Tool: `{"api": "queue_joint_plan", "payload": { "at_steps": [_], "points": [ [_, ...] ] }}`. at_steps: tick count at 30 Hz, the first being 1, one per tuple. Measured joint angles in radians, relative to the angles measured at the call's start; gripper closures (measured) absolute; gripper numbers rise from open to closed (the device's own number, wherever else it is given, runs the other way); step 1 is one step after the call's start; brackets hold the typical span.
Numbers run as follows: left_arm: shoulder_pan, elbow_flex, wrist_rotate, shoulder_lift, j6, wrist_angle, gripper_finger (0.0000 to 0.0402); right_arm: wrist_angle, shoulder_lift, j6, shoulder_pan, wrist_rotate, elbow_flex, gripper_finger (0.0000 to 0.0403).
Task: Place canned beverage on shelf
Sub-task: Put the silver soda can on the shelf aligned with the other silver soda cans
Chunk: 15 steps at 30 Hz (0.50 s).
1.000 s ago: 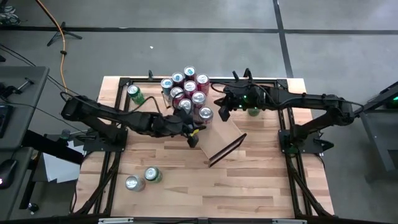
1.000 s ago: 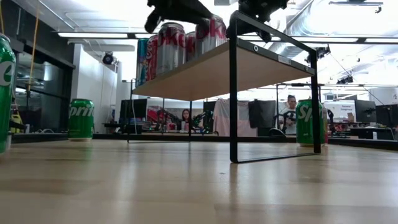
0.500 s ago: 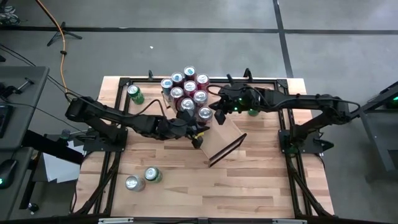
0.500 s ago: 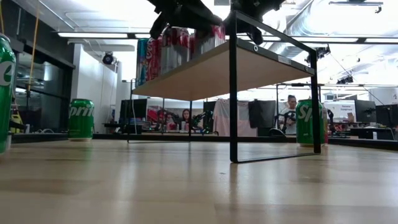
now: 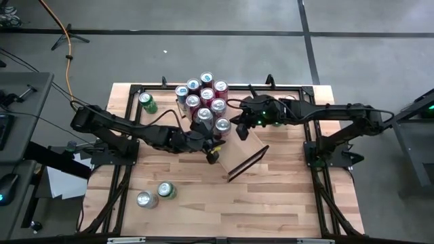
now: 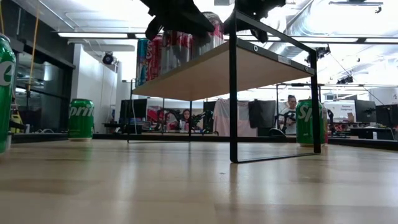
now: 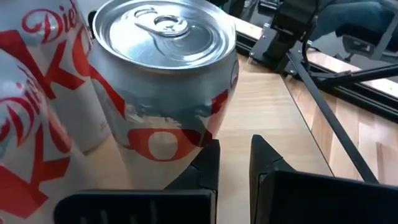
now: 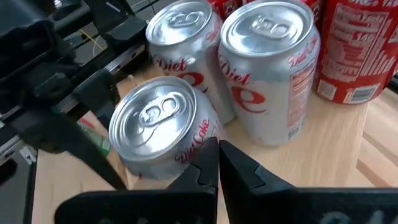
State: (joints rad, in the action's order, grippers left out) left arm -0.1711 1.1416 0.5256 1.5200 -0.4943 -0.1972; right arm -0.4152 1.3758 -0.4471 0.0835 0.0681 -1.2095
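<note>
Nine cans (image 5: 205,102) stand clustered on the far end of the shelf (image 5: 244,154), a pale plank on a thin black frame set slantwise on the surface (image 5: 271,203). Five more stand off it: one green can (image 5: 147,102) far left, a pair (image 5: 156,194) near the front left, and two partly hidden by the right arm. The left gripper (image 5: 212,153) and right gripper (image 5: 241,129) flank the nearest silver can (image 5: 222,126), both with jaws clenched and empty. The wrist views show that can's red Diet Coke lettering; the low view shows green Sprite cans and people beyond.
</note>
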Motion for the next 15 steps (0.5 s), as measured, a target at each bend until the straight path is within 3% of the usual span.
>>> {"api": "queue_joint_plan", "payload": {
  "at_steps": [15],
  "points": [
    [0.006,0.000,0.056,-0.003,0.000,-0.065,0.0401,-0.105,-0.056,-0.052,-0.108,-0.019,0.000,0.0403]
  ]
}}
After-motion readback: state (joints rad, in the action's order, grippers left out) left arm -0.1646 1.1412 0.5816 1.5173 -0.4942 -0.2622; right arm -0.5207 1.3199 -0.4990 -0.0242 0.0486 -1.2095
